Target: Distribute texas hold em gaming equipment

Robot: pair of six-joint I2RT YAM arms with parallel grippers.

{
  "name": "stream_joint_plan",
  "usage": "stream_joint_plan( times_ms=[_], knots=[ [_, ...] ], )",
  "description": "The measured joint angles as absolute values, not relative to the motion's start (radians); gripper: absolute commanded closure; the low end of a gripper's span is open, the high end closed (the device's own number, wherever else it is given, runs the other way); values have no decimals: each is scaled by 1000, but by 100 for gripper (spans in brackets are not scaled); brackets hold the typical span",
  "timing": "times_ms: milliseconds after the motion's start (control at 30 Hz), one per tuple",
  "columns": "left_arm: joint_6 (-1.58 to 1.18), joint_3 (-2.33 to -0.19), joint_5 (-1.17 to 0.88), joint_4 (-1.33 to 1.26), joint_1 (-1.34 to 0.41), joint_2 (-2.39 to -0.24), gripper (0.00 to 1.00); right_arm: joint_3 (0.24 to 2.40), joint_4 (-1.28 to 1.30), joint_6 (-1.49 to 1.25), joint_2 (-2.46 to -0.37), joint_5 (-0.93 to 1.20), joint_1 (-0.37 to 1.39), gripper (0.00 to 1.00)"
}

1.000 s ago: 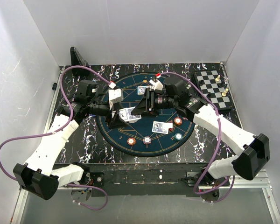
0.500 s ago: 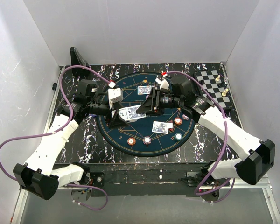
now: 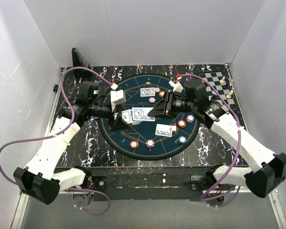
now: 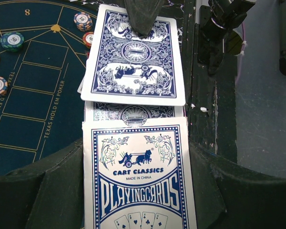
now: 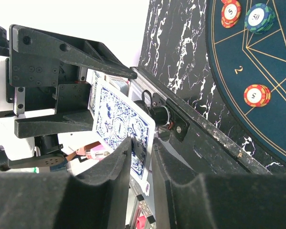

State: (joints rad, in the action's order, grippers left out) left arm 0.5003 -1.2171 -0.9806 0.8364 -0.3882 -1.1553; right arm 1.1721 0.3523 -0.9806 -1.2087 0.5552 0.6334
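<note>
Left wrist alone shows box (image 4: 139, 186) print; right claw (image 5: 142, 145) pinches card (image 5: 117, 126).

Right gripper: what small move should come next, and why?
Probably draw the right gripper away from the left gripper. It is shut on one blue-backed card, whose edge overlaps the deck that the left gripper holds; the card must clear it before going to the mat.
</note>
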Motion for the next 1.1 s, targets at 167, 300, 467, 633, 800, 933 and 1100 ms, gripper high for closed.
stream_joint_plan(
  times_ms=[167,300,467,633,800,933,1100],
  knots=[
    [500,-1217,-981,836,-388,-1155,62,1151,353,-981,-1176,564,612,89],
    [497,-1217,-980,836,-388,-1155,62,1148,357,-986,-1152,579,594,90],
    [496,-1217,-980,830,-388,-1155,61,1153,386,-982,-1111,587,548,90],
    [496,-1217,-978,830,-388,-1155,61,1203,425,-961,-1082,608,464,91],
    [496,-1217,-975,830,-388,-1153,60,1249,424,-942,-1094,648,361,94],
    [490,-1217,-976,830,-388,-1152,60,1255,401,-939,-1176,682,308,95],
    [475,-1223,-966,836,-388,-1153,61,1258,308,-942,-1396,702,314,99]
  ],
)
